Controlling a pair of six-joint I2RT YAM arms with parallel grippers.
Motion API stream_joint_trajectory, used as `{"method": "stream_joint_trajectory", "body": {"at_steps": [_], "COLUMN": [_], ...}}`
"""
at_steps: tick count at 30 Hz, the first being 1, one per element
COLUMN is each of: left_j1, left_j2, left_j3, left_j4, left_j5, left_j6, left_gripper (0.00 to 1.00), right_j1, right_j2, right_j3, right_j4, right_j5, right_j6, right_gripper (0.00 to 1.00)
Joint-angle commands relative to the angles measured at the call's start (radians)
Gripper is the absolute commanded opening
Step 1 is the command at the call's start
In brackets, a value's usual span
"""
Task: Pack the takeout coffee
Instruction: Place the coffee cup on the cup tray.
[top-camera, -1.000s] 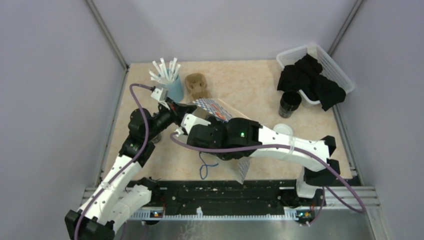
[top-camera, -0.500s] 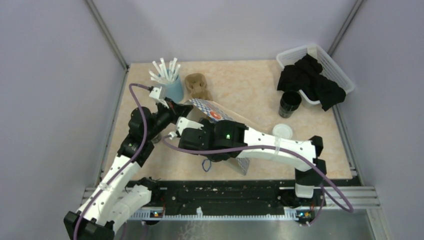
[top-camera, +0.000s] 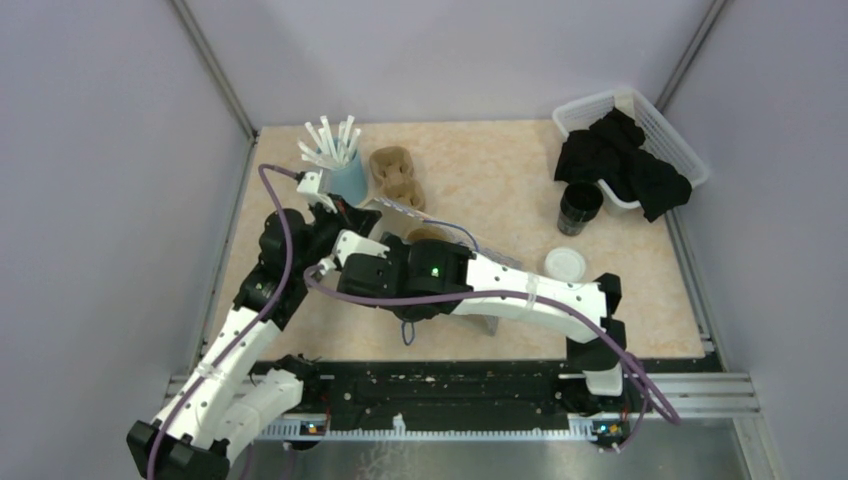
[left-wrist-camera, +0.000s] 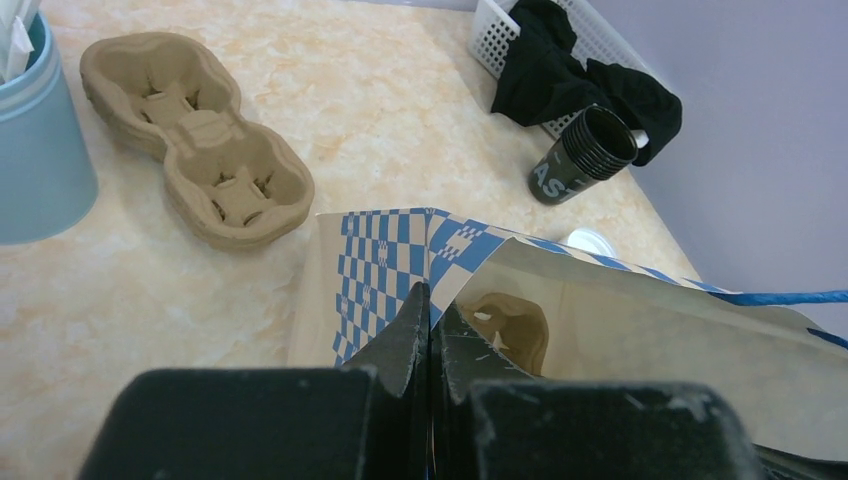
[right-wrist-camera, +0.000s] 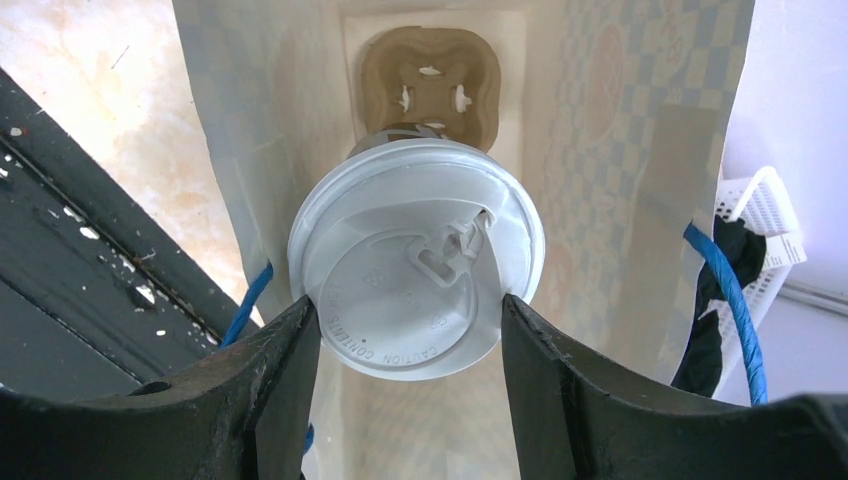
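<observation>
Legible writing: white letters "AST" show on the side of the black cup (left-wrist-camera: 580, 155) standing just beside the basket (left-wrist-camera: 490, 30); the rest of the word is turned away. Raised lettering runs round the lid of the lidded cup (right-wrist-camera: 420, 285). "CAUTION" reads clearly, the remainder not with certainty. The paper bag (left-wrist-camera: 370, 260) bears a blue-and-white check print, with no words readable.

Surface and room: a beige marbled table (top-camera: 500, 180) is enclosed by plain lilac-grey walls (top-camera: 450, 50), with a black rail (top-camera: 450, 390) along the near edge. Far left stand a light-blue cup (top-camera: 350, 180) of white straws (top-camera: 330, 140) and, just beside it, a brown pulp carrier (top-camera: 393, 172). The white basket at far right holds a black cloth (top-camera: 620, 155). A loose lid (top-camera: 565, 263) lies near the lidless black cup, apart from it.

Task item: the lidded cup shows a round white sip lid, which hides its body. The right pincer (right-wrist-camera: 408, 305) is clamped on it, one finger at each side. The cup sits within the bag's open mouth, above a second carrier (right-wrist-camera: 430, 70) at the bottom. Whether cup and carrier touch cannot be told. The left pincer (left-wrist-camera: 432, 320) is pressed together on the bag's top edge.
</observation>
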Motion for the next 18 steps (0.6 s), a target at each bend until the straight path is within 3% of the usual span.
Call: {"method": "stream_joint_trajectory", "body": {"at_steps": [1,11,18], "left_j1": [0.002,0.002,0.001], "left_j2": [0.008,0.021,-0.002], "left_j3": [0.054,0.079,0.065], "left_j4": [0.02,0.015,0.044], "left_j5": [-0.023,0.001,0.037], "left_j6": [-0.009,-0.012,0.014], "left_gripper": [0.0,0.0,0.0], "right_j1": [0.016,0.001,-0.044], "right_j2": [-0.052,-0.051,-0.139], "right_j3": [-0.032,-0.124,-0.31], "right_j4": [0.009,0.14,0.196], "right_j5": [-0.003,0.047,0.055], "right_j6": [0.012,-0.026,-0.026], "right_gripper": [0.58,0.58,0.58]}}
